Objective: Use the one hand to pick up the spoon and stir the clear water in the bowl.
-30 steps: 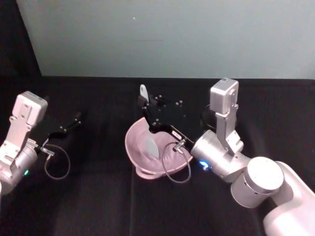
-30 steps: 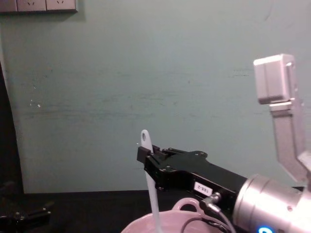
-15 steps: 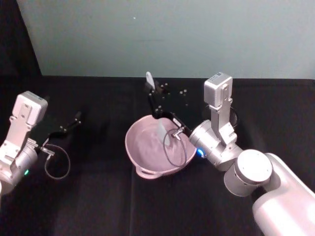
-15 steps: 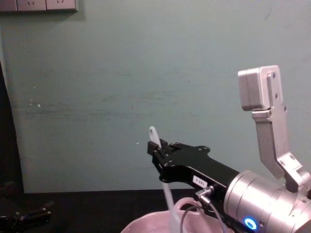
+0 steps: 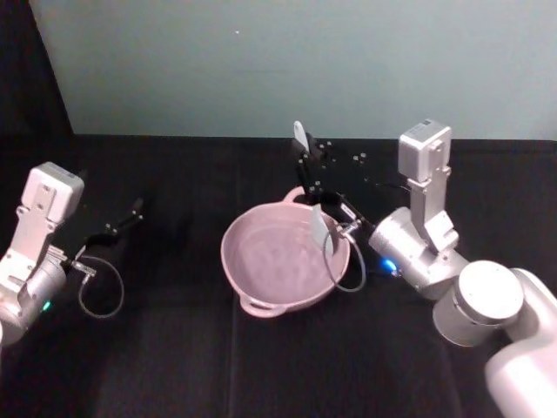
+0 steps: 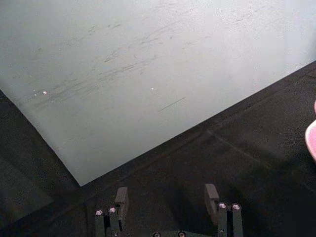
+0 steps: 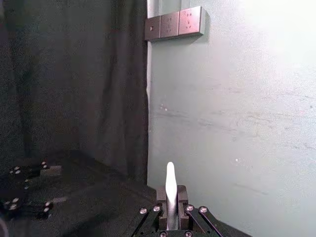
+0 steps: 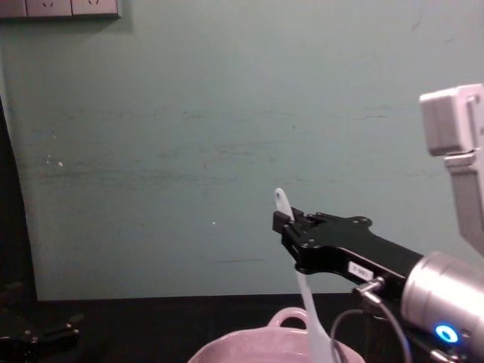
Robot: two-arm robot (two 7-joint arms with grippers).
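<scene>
Your right gripper [image 5: 305, 165] is clamped on the spoon [image 5: 318, 226], fingers pinched on the handle just below its holed end. The handle end sticks up above the fingers. In the right wrist view the spoon stands edge-on between the two fingers, gripped on both flat sides.

The gripper sits above the far right rim of the bowl [image 5: 225, 252], with the arm coming in from the right. The spoon slants down from the grip, and its flat head is inside the bowl, near the right wall. From the chest view the shaft runs from the grip down past the rim; I can't tell whether the head touches the bottom.

The water [image 5: 274, 257] barely shows, only faint glints on the pink floor of the bowl.

The bowl sits mid-table on the black cloth [image 5: 174, 357], with one loop handle facing you at the near rim.

Your left gripper [image 5: 132, 212] is parked far left, low over the cloth and well away from the bowl. Its fingers are apart with nothing between them.
</scene>
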